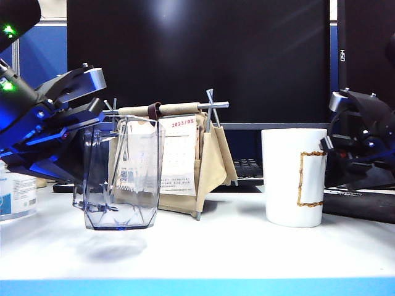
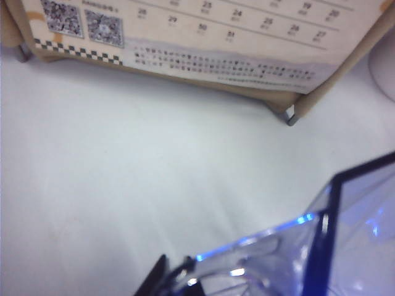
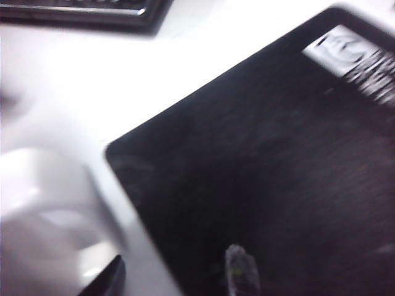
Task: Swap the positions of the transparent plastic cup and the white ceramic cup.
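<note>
clear transparent plastic cup (image 1: pixel 121 176) pinched aloft by left pincer (image 1: pixel 92 123); right pincer (image 1: pixel 345 145) spread.

Left pincer (image 1: pixel 92 120) grips transp. cup (image 1: pixel 122 176) aloft; white mug (image 1: pixel 293 177) on table.

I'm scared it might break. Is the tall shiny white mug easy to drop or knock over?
The tall glossy white ceramic mug looks slippery, because its glaze shines. It is probably heavy for its size, and fragile if dropped. Its flat base sits squarely on the white table, so a gentle push should slide it rather than tip it.
</note>
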`<action>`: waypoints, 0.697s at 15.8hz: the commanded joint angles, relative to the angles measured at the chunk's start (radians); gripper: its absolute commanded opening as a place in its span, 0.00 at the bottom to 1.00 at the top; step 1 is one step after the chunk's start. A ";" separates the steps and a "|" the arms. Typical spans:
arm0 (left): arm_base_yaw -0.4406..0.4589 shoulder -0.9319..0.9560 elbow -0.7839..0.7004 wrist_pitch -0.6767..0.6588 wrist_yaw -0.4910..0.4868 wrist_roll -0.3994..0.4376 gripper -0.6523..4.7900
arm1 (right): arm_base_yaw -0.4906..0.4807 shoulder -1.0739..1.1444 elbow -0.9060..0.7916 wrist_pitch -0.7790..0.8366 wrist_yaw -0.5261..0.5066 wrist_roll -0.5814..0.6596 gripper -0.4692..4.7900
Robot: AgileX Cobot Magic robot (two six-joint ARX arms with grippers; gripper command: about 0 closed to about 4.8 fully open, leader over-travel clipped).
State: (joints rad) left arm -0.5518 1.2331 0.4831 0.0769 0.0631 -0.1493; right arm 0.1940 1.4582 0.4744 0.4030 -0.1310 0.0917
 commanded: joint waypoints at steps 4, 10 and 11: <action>0.001 -0.005 0.005 0.015 -0.023 0.004 0.11 | 0.107 -0.002 0.003 -0.019 -0.010 0.066 0.49; 0.001 -0.005 0.004 0.017 -0.026 0.003 0.11 | 0.143 -0.002 0.003 -0.023 0.073 0.027 0.49; 0.001 -0.005 0.005 0.018 -0.026 0.003 0.11 | 0.143 -0.002 0.003 -0.004 0.085 0.004 0.49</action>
State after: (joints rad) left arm -0.5514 1.2331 0.4831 0.0769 0.0387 -0.1493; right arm 0.3363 1.4582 0.4747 0.3603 -0.0650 0.1257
